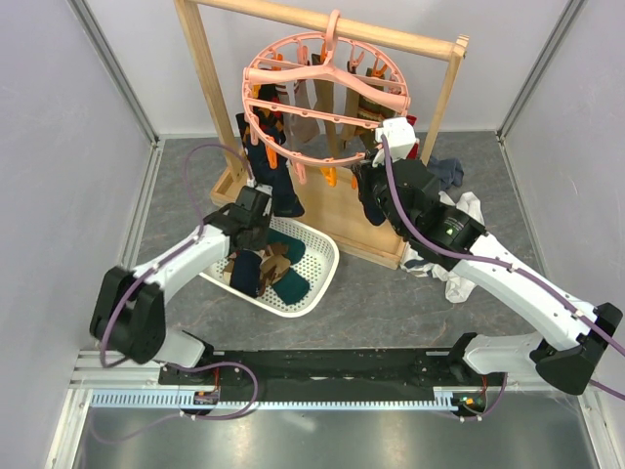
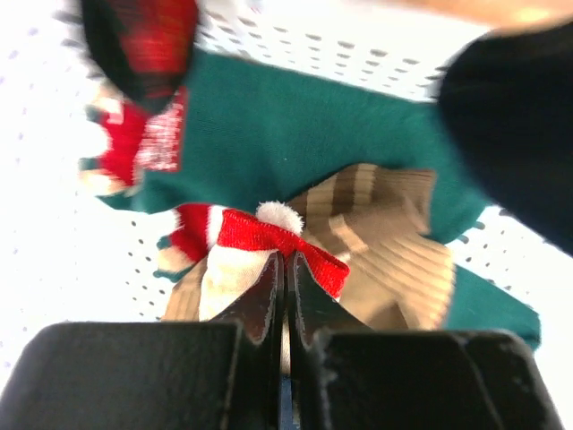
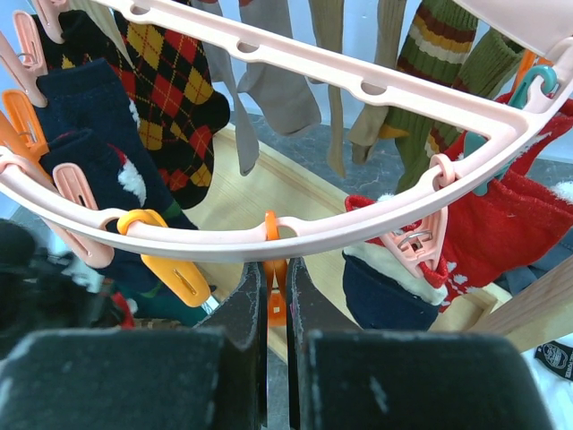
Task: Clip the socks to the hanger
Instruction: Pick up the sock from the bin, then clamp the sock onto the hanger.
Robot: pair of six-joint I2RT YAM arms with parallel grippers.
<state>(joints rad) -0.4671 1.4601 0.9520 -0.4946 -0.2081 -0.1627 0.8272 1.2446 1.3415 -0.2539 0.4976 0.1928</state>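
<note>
Down in the white mesh basket [image 1: 335, 259] beside the wooden rack [image 1: 207, 88], the left claw [image 2: 285, 260] is pressed together on the red cuff of a white-and-red sock [image 2: 269, 235], which lies on top of a teal sock [image 2: 295, 125] and a striped tan one. Above, the right claw [image 3: 276, 269] pinches an orange clip [image 3: 276, 300] on the near rim of the pink hanger [image 3: 206, 246], where many socks already hang. The step in hand appears to be picking up the next sock. Next, the cuff must rise clear of the basket's edge and reach that clip. Dark socks hang close over the left arm, while the grey surface [image 1: 391, 303] in front of the rack offers freer room.
</note>
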